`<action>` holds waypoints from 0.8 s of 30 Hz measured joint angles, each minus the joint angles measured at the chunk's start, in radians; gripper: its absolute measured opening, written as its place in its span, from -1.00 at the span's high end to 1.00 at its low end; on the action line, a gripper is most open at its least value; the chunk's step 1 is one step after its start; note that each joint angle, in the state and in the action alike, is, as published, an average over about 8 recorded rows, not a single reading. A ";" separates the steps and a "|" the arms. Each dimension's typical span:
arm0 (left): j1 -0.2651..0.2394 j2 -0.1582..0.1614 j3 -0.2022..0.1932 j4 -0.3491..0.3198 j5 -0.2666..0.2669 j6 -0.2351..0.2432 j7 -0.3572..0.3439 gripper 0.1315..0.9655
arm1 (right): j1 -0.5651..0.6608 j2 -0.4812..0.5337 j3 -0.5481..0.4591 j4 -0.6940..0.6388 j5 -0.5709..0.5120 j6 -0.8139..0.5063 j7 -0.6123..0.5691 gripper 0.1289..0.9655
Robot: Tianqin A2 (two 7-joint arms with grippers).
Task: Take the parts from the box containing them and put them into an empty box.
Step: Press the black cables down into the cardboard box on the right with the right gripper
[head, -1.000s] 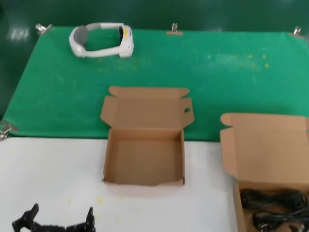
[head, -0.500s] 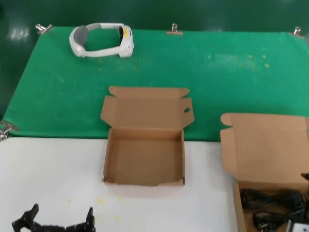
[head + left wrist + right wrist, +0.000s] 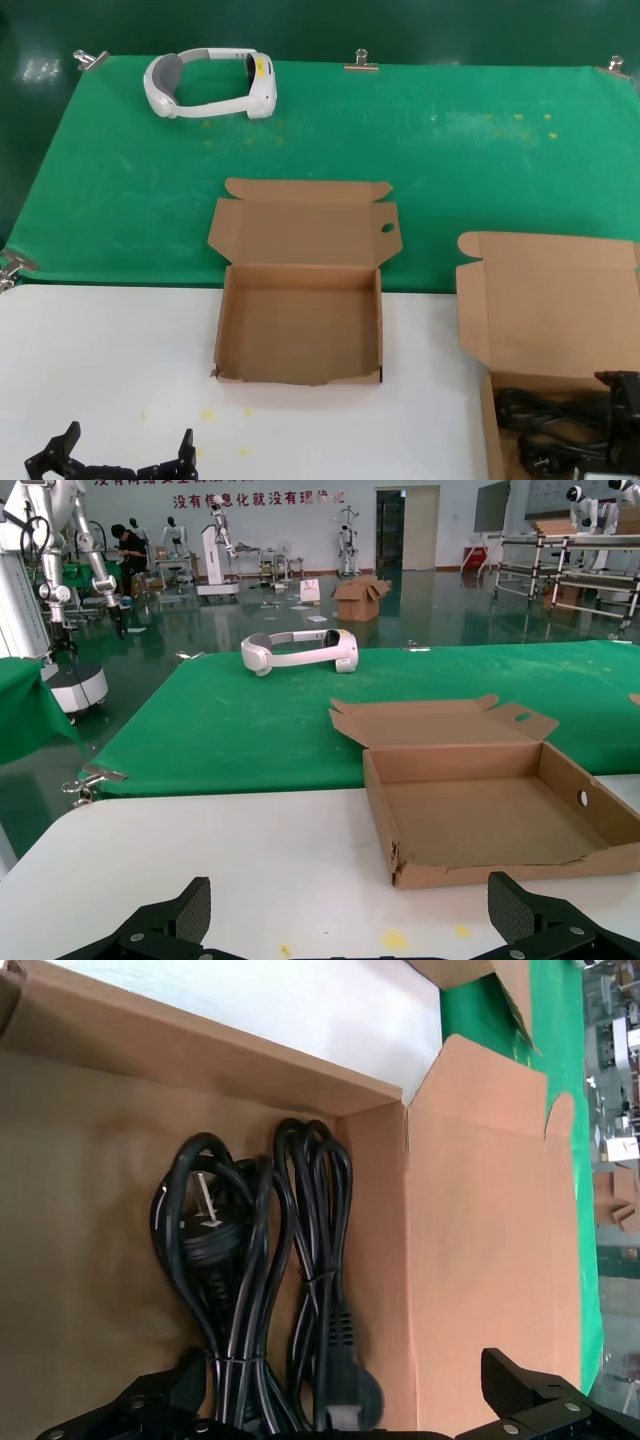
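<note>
Over at the right edge of the table (image 3: 100,350): box with the plain lid (image 3: 550,320), black cables (image 3: 260,1290) lying looped inside against the wall below the lid flap. Right gripper (image 3: 330,1405) just above them, fingers spread wide, gripping nothing. Middle of the table: box with the holed lid (image 3: 300,320), torn front wall, bare inside, half on the green mat (image 3: 450,160). Near edge on the left: left gripper (image 3: 125,455) high over the white surface, well apart from both boxes, fingers likewise wide open and empty. Far corner of the mat: white headset (image 3: 210,85).
</note>
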 joint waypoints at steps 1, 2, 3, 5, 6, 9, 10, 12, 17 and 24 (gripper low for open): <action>0.000 0.000 0.000 0.000 0.000 0.000 0.000 -1.00 | 0.001 -0.001 -0.001 -0.001 0.002 0.000 -0.003 -1.00; 0.000 0.000 0.000 0.000 0.000 0.000 0.000 -1.00 | 0.001 0.000 -0.002 0.000 0.004 0.001 -0.006 -1.00; 0.000 0.000 0.000 0.000 0.000 0.000 0.000 -1.00 | 0.001 0.001 -0.003 0.003 0.006 0.003 -0.008 -1.00; 0.000 0.000 0.000 0.000 0.000 0.000 0.000 -1.00 | 0.000 0.007 -0.004 0.015 0.012 0.010 -0.013 -1.00; 0.000 0.000 0.000 0.000 0.000 0.000 0.000 -1.00 | -0.001 0.012 -0.005 0.025 0.015 0.015 -0.015 -1.00; 0.000 0.000 0.000 0.000 0.000 0.000 0.000 -1.00 | -0.008 0.032 -0.005 0.063 0.024 0.036 -0.019 -1.00; 0.000 0.000 0.000 0.000 0.000 0.000 0.000 -1.00 | -0.011 0.040 -0.005 0.078 0.028 0.044 -0.020 -1.00; 0.000 0.000 0.000 0.000 0.000 0.000 0.000 -1.00 | -0.021 0.058 -0.003 0.112 0.034 0.061 -0.022 -1.00; 0.000 0.000 0.000 0.000 0.000 0.000 0.000 -1.00 | -0.060 0.102 0.007 0.187 0.041 0.098 -0.016 -1.00; 0.000 0.000 0.000 0.000 0.000 0.000 0.000 -1.00 | -0.103 0.121 0.031 0.223 0.027 0.117 0.004 -1.00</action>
